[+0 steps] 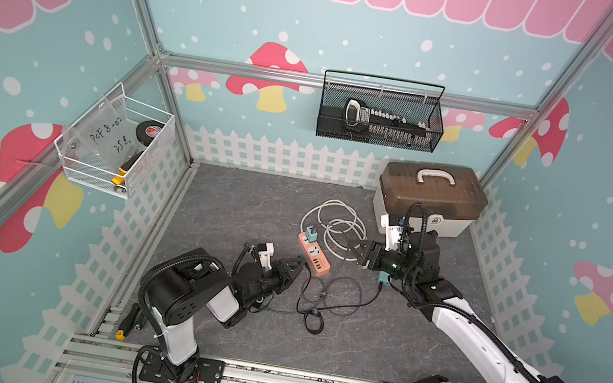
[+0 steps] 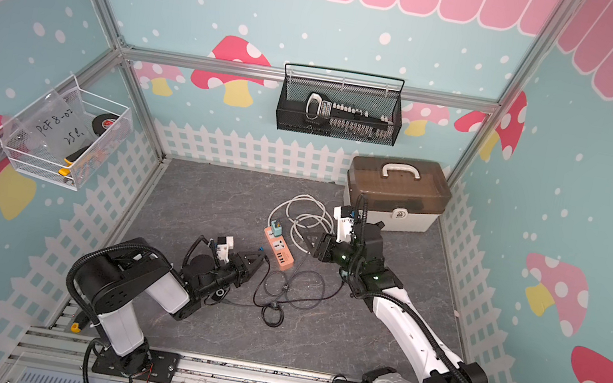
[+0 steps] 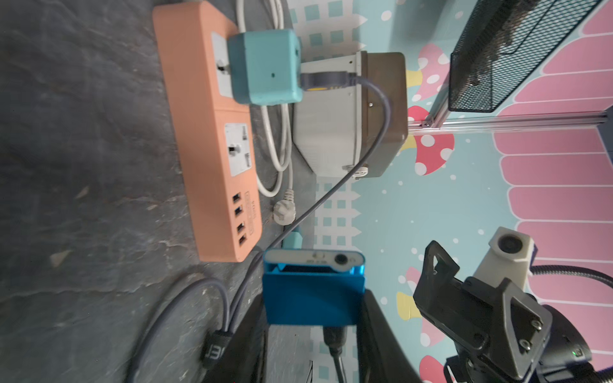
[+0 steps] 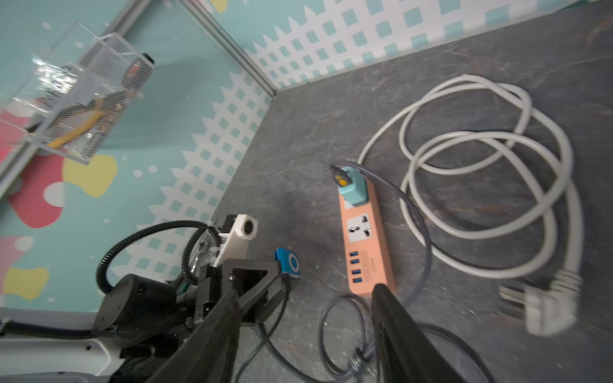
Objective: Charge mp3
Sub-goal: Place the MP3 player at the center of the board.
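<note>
Your left gripper [image 1: 295, 267] is clamped on the blue mp3 [image 3: 313, 295], held just beside the USB end of the orange power strip [image 1: 313, 253] (black cable [image 3: 386, 107] plugged into the mp3, other end in the teal adapter [image 3: 265, 66] by your right gripper). Your right gripper [image 1: 354, 252] gapes wide, empty, near the strip.

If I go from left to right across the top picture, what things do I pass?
white wire basket → orange power strip → right claw, open → toolbox
</note>
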Robot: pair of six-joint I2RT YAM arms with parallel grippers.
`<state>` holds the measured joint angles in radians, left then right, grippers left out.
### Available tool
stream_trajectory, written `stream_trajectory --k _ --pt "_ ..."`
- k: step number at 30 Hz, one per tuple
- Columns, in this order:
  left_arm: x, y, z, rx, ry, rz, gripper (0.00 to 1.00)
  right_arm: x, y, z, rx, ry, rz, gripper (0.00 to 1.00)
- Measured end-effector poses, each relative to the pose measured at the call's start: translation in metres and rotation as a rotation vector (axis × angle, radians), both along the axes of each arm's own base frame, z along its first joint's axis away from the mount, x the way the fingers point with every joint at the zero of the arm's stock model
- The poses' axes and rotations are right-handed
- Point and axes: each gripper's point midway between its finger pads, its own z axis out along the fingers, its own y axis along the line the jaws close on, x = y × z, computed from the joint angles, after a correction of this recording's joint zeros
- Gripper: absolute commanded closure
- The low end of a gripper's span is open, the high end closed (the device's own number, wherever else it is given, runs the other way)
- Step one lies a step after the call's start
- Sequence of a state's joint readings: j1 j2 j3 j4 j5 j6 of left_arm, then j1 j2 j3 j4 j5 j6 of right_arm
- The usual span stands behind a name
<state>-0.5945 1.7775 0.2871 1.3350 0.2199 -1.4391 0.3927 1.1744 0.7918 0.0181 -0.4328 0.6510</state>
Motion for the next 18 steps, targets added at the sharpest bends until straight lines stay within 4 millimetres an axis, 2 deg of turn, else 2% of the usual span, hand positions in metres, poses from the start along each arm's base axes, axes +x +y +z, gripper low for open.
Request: stream_trajectory --k 6,8,12,14,16,18 --pt "-0.001 -0.003 -0.023 0.125 0.092 -0.033 0.99 -0.013 -0.024 -0.019 -0.132 0.016 -0.059 0.36" --pt "0.002 -0.004 -0.019 0.183 0.103 -0.041 0.99 -0.016 -0.030 -0.024 -0.165 0.022 -0.074 0.34" --pt "0.010 -0.004 0.012 0.299 0.057 -0.033 0.96 -0.017 -0.041 -0.039 -0.229 0.050 -0.111 0.29" --pt "0.012 0.001 0.020 0.355 0.050 -0.025 0.96 -0.016 -0.046 -0.049 -0.263 0.074 -0.129 0.27" --pt "0.012 0.005 0.018 0.419 0.066 -0.025 0.96 -0.014 -0.052 -0.064 -0.311 0.113 -0.156 0.22" --pt "0.008 0.010 0.007 0.486 0.106 -0.038 0.95 -0.013 -0.061 -0.082 -0.369 0.163 -0.185 0.16"
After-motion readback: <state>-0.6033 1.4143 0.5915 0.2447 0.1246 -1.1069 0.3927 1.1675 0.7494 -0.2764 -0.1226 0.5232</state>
